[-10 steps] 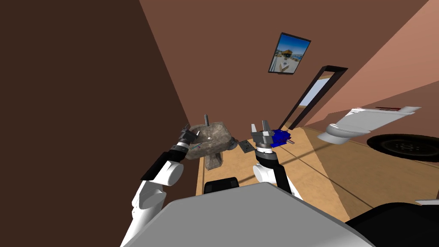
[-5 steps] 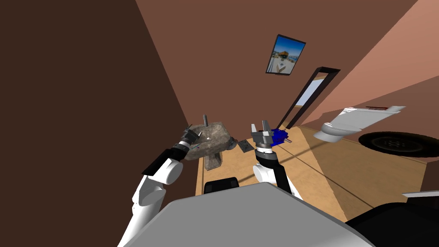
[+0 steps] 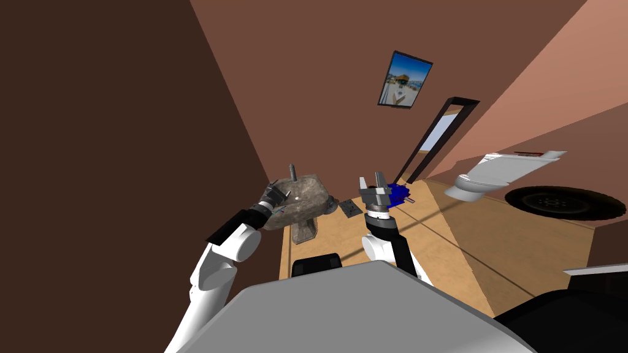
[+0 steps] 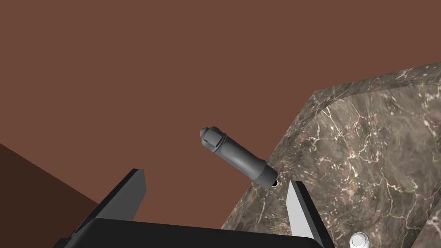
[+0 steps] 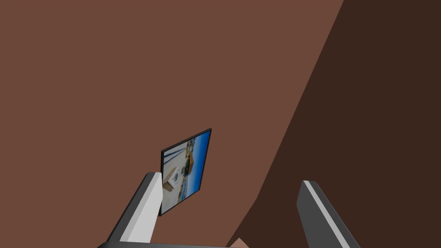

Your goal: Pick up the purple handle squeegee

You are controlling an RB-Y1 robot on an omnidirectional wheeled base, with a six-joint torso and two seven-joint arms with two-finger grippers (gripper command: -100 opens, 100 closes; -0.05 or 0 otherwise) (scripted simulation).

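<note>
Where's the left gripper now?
In the head view the left gripper sits on my left at the near rim of the marbled sink; its wrist view shows open fingers with the grey tap just ahead.

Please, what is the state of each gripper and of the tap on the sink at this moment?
left gripper: open, empty, at the sink rim near the tap
right gripper: open, empty, raised
tap: upright on the sink rim, not gripped
</note>
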